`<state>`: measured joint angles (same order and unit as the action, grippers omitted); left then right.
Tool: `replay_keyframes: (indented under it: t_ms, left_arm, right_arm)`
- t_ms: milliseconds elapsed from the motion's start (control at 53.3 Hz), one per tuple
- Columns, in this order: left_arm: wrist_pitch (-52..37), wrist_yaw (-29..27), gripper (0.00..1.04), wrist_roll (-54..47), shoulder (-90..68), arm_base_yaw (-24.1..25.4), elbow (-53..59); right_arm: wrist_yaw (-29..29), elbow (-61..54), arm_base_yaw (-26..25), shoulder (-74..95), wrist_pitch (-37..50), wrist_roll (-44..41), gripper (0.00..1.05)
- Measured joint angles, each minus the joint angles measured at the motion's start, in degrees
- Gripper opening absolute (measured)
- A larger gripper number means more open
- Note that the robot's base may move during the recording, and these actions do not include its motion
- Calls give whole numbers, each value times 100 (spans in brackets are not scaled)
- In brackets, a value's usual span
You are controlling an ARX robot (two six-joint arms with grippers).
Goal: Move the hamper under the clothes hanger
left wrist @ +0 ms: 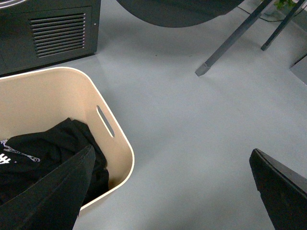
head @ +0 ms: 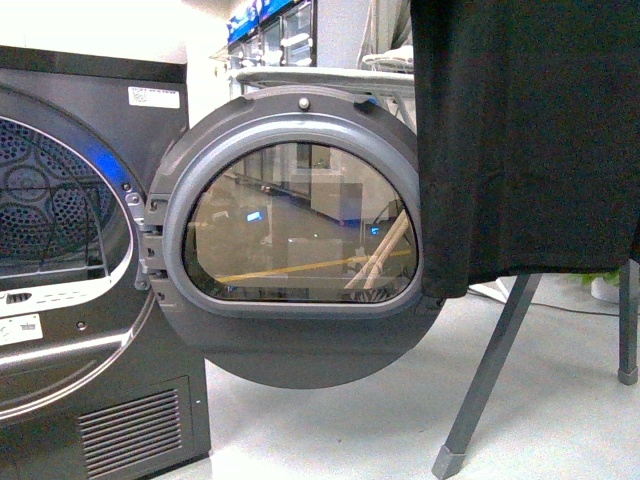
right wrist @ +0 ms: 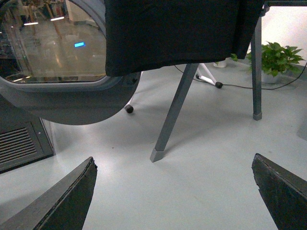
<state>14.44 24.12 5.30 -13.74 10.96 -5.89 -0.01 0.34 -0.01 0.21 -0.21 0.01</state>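
Observation:
The beige hamper [left wrist: 121, 139] stands on the grey floor in front of the dryer, with black clothes [left wrist: 43, 148] inside it. My left gripper [left wrist: 170, 184] is open above the floor, one finger over the hamper's near corner, nothing between its fingers. The clothes hanger shows as slanted grey legs [head: 490, 370] [right wrist: 173, 112] [left wrist: 235, 36] with a black garment [head: 525, 140] [right wrist: 177, 31] draped over it; its bar is hidden. My right gripper [right wrist: 175, 187] is open over bare floor short of the hanger's nearest leg foot [right wrist: 157, 154].
The dark grey dryer [head: 90, 300] stands at the left with its round door [head: 300, 230] swung open toward the hanger. A potted plant [right wrist: 276, 57] and a cable [right wrist: 240, 86] lie on the floor beyond the hanger legs.

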Motion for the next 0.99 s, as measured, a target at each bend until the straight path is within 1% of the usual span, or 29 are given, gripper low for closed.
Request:
replay_keyframes:
  t_ms: [113, 994]
  left_arm:
    - [-44, 15, 98, 50, -37, 90, -22]
    - [-20, 15, 98, 66, -35, 39, -31]
  right_arm:
    - [-7, 0, 0, 0, 0, 0, 97]
    - [-9, 0, -2, 0, 0, -2, 97]
